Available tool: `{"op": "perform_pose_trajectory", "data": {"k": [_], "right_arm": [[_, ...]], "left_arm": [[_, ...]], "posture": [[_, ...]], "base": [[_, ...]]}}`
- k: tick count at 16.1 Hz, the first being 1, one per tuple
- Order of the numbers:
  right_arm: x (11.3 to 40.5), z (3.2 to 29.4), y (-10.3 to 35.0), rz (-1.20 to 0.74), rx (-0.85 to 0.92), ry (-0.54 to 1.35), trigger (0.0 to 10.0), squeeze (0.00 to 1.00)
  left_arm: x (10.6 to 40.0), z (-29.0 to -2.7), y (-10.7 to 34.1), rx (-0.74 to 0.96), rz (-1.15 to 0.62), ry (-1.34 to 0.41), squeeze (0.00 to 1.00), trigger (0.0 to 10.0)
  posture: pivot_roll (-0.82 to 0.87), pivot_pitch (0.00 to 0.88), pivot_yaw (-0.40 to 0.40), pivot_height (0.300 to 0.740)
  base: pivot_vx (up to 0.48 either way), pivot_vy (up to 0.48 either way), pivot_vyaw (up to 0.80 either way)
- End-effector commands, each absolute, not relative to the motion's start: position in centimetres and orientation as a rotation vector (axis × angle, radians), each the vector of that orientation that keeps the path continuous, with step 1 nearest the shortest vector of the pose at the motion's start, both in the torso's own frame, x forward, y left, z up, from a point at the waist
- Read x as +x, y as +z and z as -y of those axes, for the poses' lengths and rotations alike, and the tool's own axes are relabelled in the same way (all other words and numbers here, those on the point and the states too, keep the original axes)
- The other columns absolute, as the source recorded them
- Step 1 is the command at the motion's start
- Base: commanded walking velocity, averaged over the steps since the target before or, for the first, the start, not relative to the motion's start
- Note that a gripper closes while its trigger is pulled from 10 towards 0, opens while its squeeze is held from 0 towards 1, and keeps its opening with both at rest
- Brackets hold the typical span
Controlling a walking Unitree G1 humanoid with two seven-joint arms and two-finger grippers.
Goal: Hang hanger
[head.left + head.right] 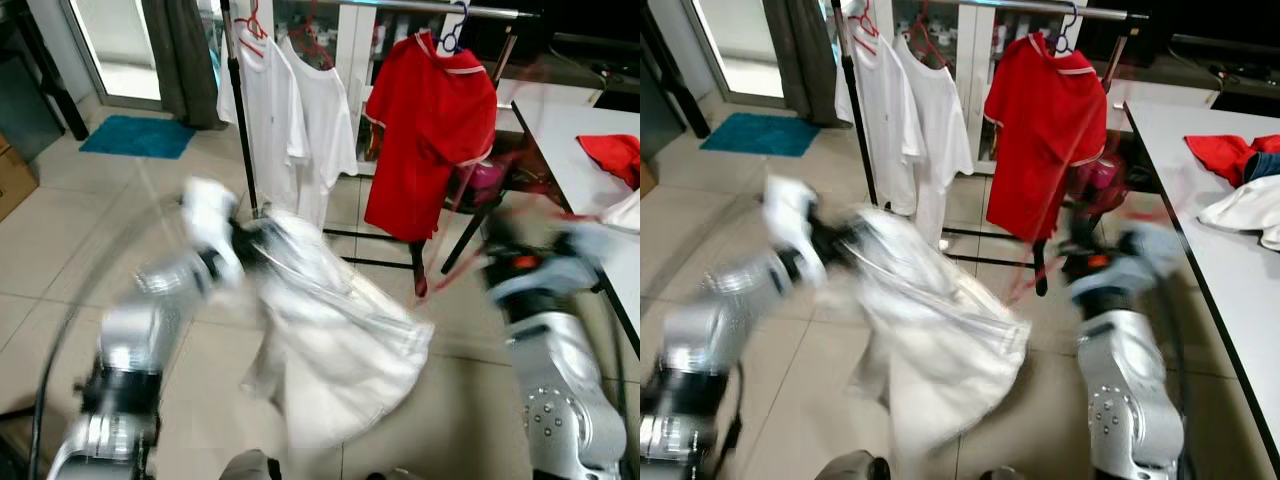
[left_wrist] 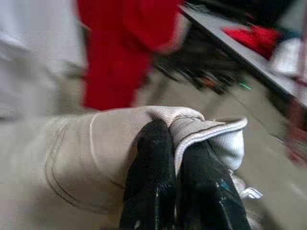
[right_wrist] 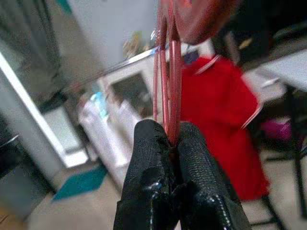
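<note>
While both arms blur in the head views, the wrist views are plain: the left gripper [image 2: 175,143] is pinched on the waist of a pair of off-white pants [image 1: 335,340] that hangs over the tile floor [image 1: 70,230], and the right gripper [image 3: 173,139] is clamped on a red hanger [image 3: 168,62] — thin wires rising between its fingers. Ahead stands the clothes rack [image 1: 430,10] with two white shirts and a red shirt [image 1: 430,130]; the table [image 1: 570,150] edges the right side — open floor lies left.
</note>
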State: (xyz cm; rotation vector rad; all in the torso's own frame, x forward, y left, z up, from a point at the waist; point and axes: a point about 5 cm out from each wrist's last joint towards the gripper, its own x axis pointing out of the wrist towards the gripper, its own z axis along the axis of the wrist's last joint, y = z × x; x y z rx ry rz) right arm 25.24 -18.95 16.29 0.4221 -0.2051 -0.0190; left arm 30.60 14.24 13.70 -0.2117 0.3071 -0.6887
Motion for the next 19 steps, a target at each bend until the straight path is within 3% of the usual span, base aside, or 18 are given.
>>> {"op": "perform_pose_trajectory", "data": {"k": [1,4,5,6,7,8,9,11,13,19], "right_arm": [[24.9,19.5,16.2,0.236,0.419,-0.074,0.0,0.00],[25.0,18.9,16.1,0.237,0.401,-0.065,0.0,0.00],[25.1,18.7,16.1,0.232,0.388,-0.056,0.0,0.00],[25.1,17.9,15.9,0.175,0.278,0.008,0.0,0.00],[24.7,17.5,15.5,0.127,0.227,0.045,0.0,0.00],[24.1,17.3,15.1,0.070,0.223,0.063,0.0,0.00],[23.3,16.9,14.8,0.040,0.257,0.076,1.0,0.00],[22.5,16.4,14.4,-0.019,0.329,0.058,10.0,0.00],[22.2,16.2,13.6,-0.079,0.325,0.023,10.0,0.00],[23.0,16.9,15.0,-0.047,0.306,-0.025,10.0,0.00]], "left_arm": [[30.0,-13.4,16.6,-0.253,-0.216,-0.798,0.00,0.0],[28.9,-12.4,19.3,-0.360,-0.118,-0.897,0.00,0.0],[29.0,-12.6,19.4,-0.343,-0.116,-0.873,0.00,0.0],[29.2,-13.8,18.6,-0.184,-0.181,-0.743,0.00,0.0],[29.2,-14.7,18.0,-0.078,-0.200,-0.657,0.00,1.6],[29.4,-15.3,17.7,-0.063,-0.190,-0.560,0.00,10.0],[29.5,-15.9,17.5,-0.001,-0.148,-0.457,0.00,10.0],[29.2,-16.3,16.9,-0.002,-0.159,-0.351,0.00,10.0],[28.7,-16.1,16.9,-0.002,-0.130,-0.318,0.00,10.0],[27.7,-14.7,15.9,0.106,-0.135,-0.351,0.00,10.0]], "posture": [[-0.02,0.036,0.005,0.740],[0.00,0.032,-0.008,0.740],[0.00,0.031,-0.008,0.740],[-0.01,0.027,-0.002,0.740],[-0.01,0.029,-0.002,0.740],[-0.01,0.038,-0.005,0.740],[-0.01,0.047,-0.008,0.740],[-0.02,0.066,-0.006,0.740],[-0.02,0.082,-0.008,0.740],[-0.02,0.112,-0.012,0.740]], "base": [[0.000,0.000,0.00],[0.000,0.000,0.00],[0.000,0.000,0.00],[0.000,0.000,0.00],[0.000,0.000,0.00],[0.000,0.000,0.00],[0.000,0.000,0.00],[0.000,0.000,0.00],[0.000,0.000,0.00],[0.000,0.000,-0.80]]}}
